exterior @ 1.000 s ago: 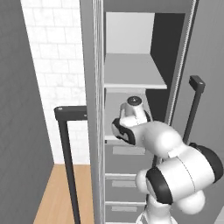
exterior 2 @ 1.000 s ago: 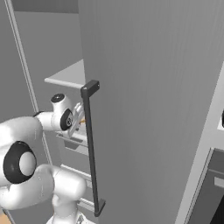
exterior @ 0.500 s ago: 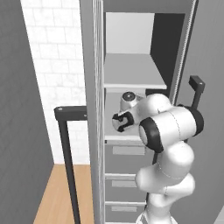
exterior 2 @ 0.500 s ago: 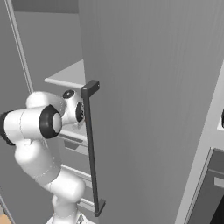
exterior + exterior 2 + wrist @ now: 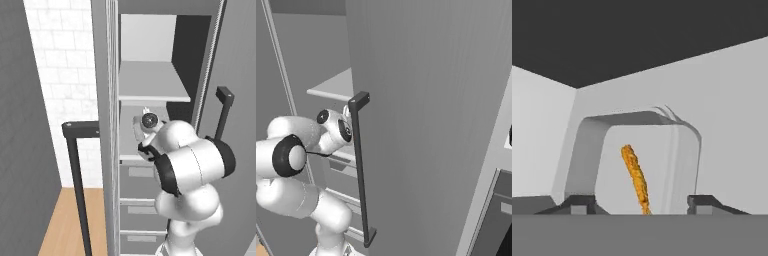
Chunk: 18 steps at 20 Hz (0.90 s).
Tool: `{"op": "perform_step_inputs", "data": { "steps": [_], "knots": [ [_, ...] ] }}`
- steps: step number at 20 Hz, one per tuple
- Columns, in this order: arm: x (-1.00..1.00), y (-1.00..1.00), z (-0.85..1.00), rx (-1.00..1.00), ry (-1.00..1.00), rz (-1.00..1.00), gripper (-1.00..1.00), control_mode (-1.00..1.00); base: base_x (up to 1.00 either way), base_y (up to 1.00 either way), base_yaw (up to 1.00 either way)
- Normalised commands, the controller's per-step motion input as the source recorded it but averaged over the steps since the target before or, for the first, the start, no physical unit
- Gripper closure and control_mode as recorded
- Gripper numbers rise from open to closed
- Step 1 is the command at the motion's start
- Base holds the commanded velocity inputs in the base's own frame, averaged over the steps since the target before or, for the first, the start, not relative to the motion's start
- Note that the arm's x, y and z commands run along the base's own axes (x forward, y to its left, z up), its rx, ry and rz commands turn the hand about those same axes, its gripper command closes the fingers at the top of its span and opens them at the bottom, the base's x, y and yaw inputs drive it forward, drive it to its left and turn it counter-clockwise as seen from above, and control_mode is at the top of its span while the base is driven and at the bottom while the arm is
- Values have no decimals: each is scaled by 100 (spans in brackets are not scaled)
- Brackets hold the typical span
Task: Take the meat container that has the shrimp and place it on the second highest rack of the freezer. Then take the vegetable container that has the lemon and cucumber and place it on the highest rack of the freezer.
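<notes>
since a second ago the arm has folded back, its big white elbow now bulking in front of the freezer (image 5: 150, 85) drawers while the wrist stays reaching in under the highest rack (image 5: 150, 82). the meat container (image 5: 637, 160), a pale rounded tray with the slim orange shrimp (image 5: 636, 177) lying lengthwise in it, sits flat on the shelf below that rack. the gripper (image 5: 639, 202) is just before the container's near edge, its tips apart on either side and clear of it, holding nothing.

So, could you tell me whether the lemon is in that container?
No, the pale grey rounded container holds a slim orange shrimp.
</notes>
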Motion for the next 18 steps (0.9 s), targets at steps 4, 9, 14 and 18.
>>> {"op": "perform_step_inputs", "data": {
  "steps": [4, 9, 14, 18],
  "knots": [
    [-30, 3, 3, -2, -33, -6, -100, -100, 0, 0, 0],
    [-98, 43, 43, 0, -27, -4, -100, -100, 0, 0, 0],
    [-73, 3, 68, 13, 7, -1, -100, -100, 0, 0, 0],
    [-37, -29, 94, 24, 39, 0, -100, -100, 0, 0, 0]
  ]
}}
